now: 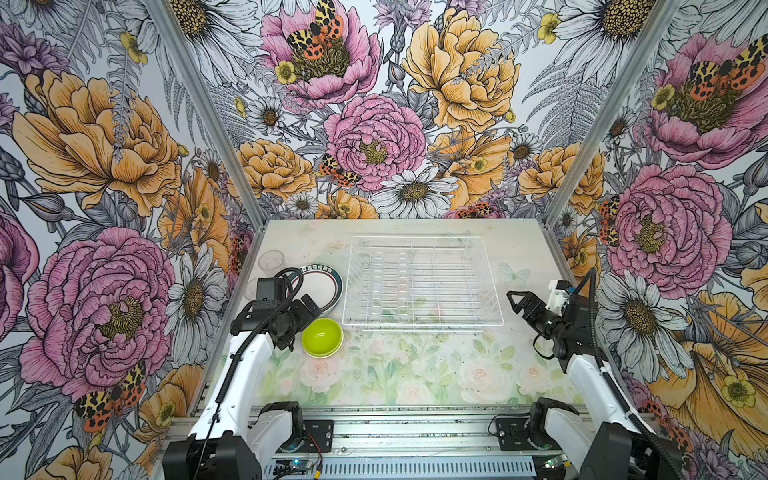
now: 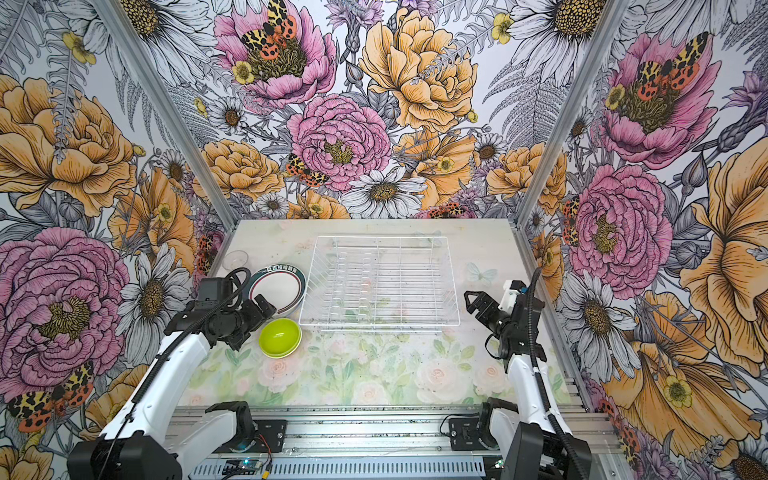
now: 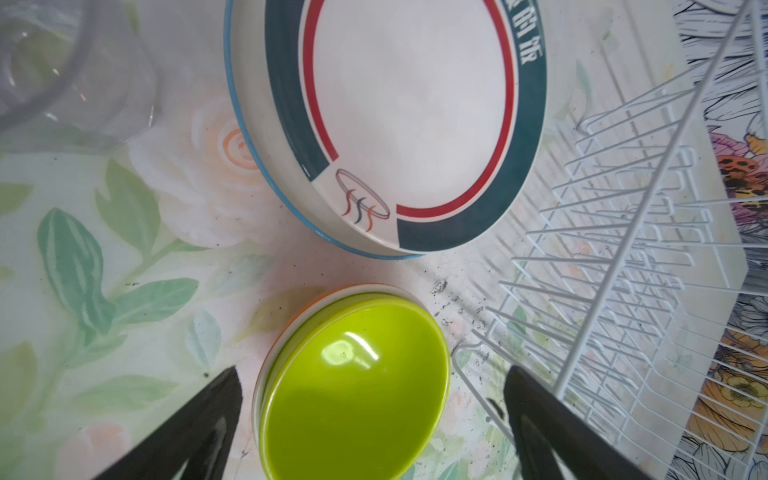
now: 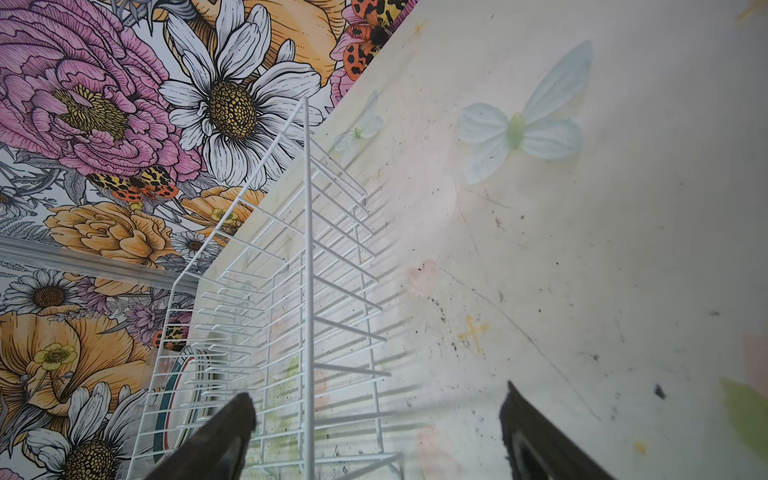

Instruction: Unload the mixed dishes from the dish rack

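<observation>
The left gripper's point(image 3: 372, 374) fingers point(image 3: 216, 407) stand apart, the green bowl point(image 1: 322, 337) on the table point(image 1: 415, 374) below the gap, untouched, near-left of the rack point(image 1: 422, 324). The right gripper point(image 4: 377, 392), fingers also apart, hovers right of it.

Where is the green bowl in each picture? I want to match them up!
In a top view: the green bowl sits just left of the dish rack's near corner.
In a top view: same place, beside the dish rack.
Left wrist view: nearest the camera, teal-and-red plate beyond it, dish rack beside it.
Right wrist view: not in it.
Shared landmark: the white dish rack, in all four.
</observation>
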`<state>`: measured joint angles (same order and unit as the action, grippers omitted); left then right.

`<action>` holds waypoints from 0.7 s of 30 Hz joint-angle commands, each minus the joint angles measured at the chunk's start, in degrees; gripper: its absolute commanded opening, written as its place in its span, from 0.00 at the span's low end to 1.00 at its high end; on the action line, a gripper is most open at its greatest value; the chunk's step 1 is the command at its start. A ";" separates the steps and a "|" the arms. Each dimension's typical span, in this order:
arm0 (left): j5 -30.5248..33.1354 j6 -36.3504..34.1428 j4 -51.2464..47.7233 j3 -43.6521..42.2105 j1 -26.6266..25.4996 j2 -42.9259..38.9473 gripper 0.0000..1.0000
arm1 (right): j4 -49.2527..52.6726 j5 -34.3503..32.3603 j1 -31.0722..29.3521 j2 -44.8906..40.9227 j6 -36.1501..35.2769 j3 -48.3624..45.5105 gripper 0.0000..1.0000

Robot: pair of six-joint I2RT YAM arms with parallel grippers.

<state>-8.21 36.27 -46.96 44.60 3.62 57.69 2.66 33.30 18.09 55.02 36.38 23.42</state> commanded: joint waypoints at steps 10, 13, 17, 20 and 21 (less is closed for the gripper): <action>11.21 -2.50 37.89 -6.75 1.55 0.47 0.99 | -5.08 -22.64 -0.34 -1.08 -7.53 3.40 0.92; 13.48 -5.71 44.96 -6.62 1.73 4.92 0.99 | -9.15 -28.11 -1.28 -3.89 -9.99 1.36 0.92; 14.53 -14.11 54.48 -6.99 1.60 10.13 0.99 | -14.82 -33.65 -2.34 -7.30 -12.40 -1.86 0.92; 14.95 -19.25 55.30 -7.03 2.01 12.05 0.99 | -17.61 -37.13 -2.97 -8.02 -13.32 -3.56 0.92; 15.32 -20.51 55.27 -7.42 2.13 11.89 0.99 | -18.74 -37.81 -3.10 -7.62 -13.51 -4.11 0.92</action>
<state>4.69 23.31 2.42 38.15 5.13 69.54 -10.76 1.41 15.53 47.44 25.47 20.84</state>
